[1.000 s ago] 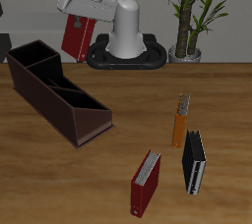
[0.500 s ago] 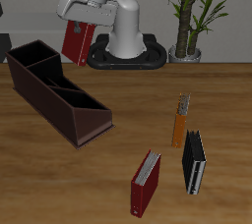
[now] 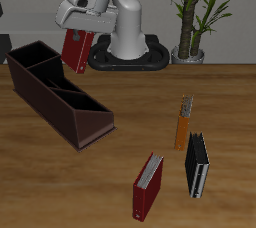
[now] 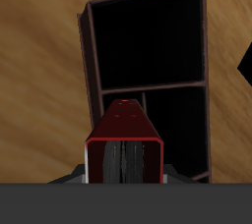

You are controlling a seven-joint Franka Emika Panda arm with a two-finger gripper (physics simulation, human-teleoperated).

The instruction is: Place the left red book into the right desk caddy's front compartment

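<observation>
Gripper (image 3: 76, 24) drifting down and forward from a second ago toward the right desk caddy (image 3: 58, 94), fingers clamping the left red book (image 3: 74, 48), book hanging upright in the air, hovering over the caddy's far end, wrist view looking down past the book into open compartments.

Wood-grain table (image 3: 140, 102), matt maroon-brown caddy (image 3: 60, 97), smooth dark red book cover (image 3: 75, 48)

Front overhead view; close wrist view above right desk caddy (image 4: 148, 81).
</observation>
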